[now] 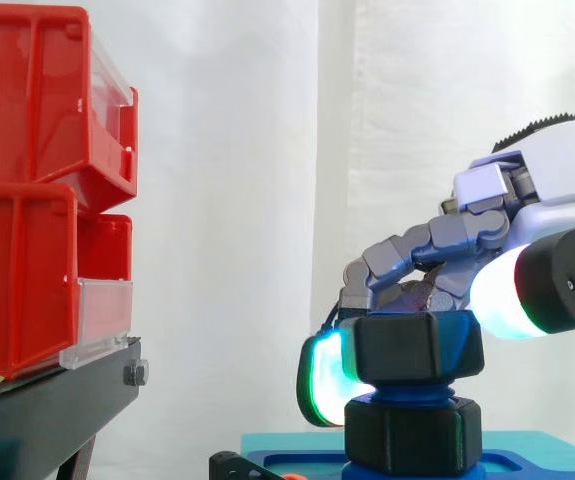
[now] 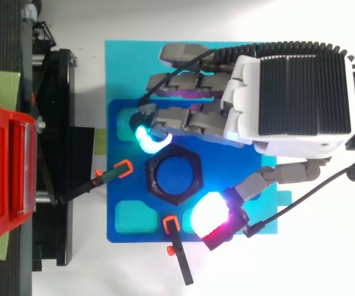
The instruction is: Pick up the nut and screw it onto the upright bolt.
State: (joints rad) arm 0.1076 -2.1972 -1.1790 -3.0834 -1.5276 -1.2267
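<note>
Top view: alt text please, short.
The hand, entering from the right, pinches a black hex nut between its curled fingers and thumb, the nut centred over the blue bolt on a blue board. Red bins stand at the left edge.

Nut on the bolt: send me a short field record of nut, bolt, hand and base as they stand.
nut: black hex, sitting level at the bolt's top
bolt: blue, upright, thread showing under the nut
hand: fingers curled, glowing pads pinching the nut from opposite sides
base: blue fixture plate, black hex collar at the bolt's foot
nearby: red bins, apart from the work
</note>
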